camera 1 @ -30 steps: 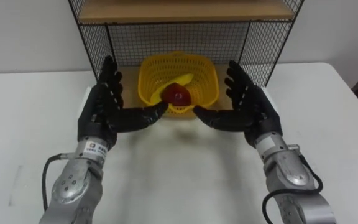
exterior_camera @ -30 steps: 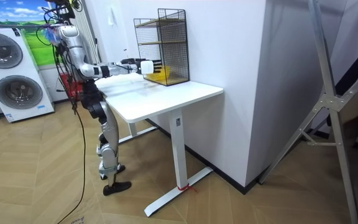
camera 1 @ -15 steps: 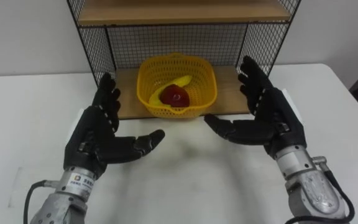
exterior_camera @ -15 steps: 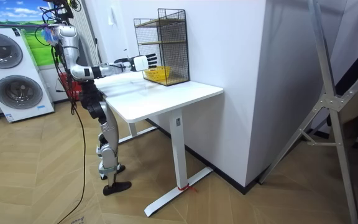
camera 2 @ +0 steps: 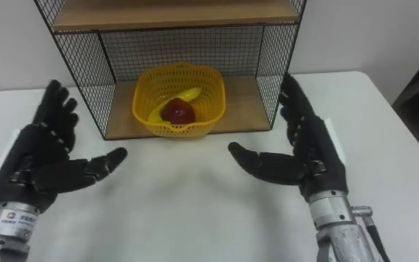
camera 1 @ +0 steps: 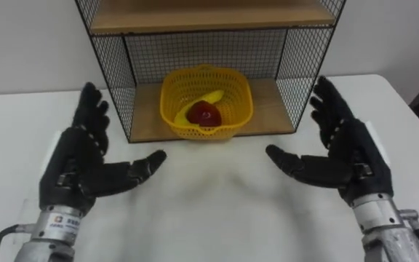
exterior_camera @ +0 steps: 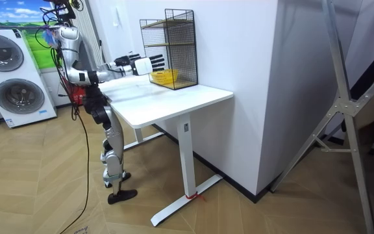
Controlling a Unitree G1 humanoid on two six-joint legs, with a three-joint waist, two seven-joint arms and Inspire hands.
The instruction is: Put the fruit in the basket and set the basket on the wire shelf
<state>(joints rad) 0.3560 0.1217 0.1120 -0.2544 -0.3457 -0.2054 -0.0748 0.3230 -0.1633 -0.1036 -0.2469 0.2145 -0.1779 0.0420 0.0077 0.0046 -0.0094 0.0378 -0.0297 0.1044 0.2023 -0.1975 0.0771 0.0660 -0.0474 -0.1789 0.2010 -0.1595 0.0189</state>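
both hands have drawn back and apart, left hand point(camera 1: 78, 164) and right hand point(camera 1: 348, 156) spread and empty over the table point(camera 1: 209, 211), while the yellow basket point(camera 1: 167, 109) sits on the wire shelf point(camera 1: 111, 62), holding an apple point(camera 1: 204, 113) and a banana point(camera 1: 211, 97) slanting near-left to far-right.

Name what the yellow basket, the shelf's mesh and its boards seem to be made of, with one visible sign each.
The basket: probably moulded plastic, uniform bright yellow with a regular lattice of holes. The wire shelf mesh: likely metal wire, matt black, thin straight strands in a grid. Its boards: wood or wood-look laminate, light brown, flat; which one is unclear.
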